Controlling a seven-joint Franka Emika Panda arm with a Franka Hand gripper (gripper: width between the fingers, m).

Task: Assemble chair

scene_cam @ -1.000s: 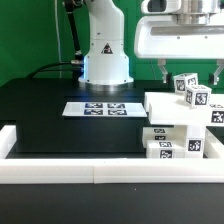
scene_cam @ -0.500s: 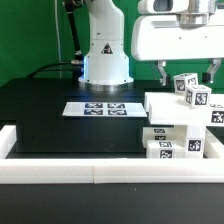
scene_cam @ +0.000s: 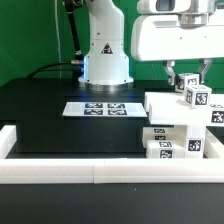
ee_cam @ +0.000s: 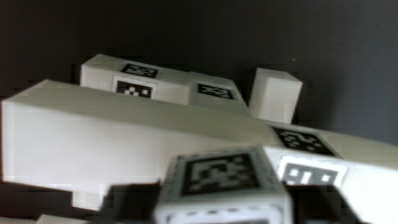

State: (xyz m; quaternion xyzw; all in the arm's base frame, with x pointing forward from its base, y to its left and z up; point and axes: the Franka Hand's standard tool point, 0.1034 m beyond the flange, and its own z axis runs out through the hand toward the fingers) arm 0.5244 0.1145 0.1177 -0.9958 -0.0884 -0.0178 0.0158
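The white tagged chair pieces lie bunched at the exterior view's right: a broad slab (scene_cam: pixel 170 107), low blocks (scene_cam: pixel 166 148) in front of it, and a tagged cube (scene_cam: pixel 197 98) on top. My gripper (scene_cam: pixel 187 76) hangs over this cluster, shut on a small tagged white piece (scene_cam: pixel 186 83) that stands on the slab. In the wrist view that piece (ee_cam: pixel 222 175) fills the near foreground, its tag facing the camera and dark jaws at both sides. Behind it run the slab (ee_cam: pixel 107 115) and more tagged blocks (ee_cam: pixel 139 77).
The marker board (scene_cam: pixel 96 108) lies flat on the black table (scene_cam: pixel 40 120), toward the exterior view's left of the pieces. A long white border rail (scene_cam: pixel 90 171) runs along the front edge. The arm's white base (scene_cam: pixel 105 50) stands at the back.
The two fingers have closed inward onto the small tagged piece; earlier they stood wide apart on either side of it. The arm's position is almost the same.
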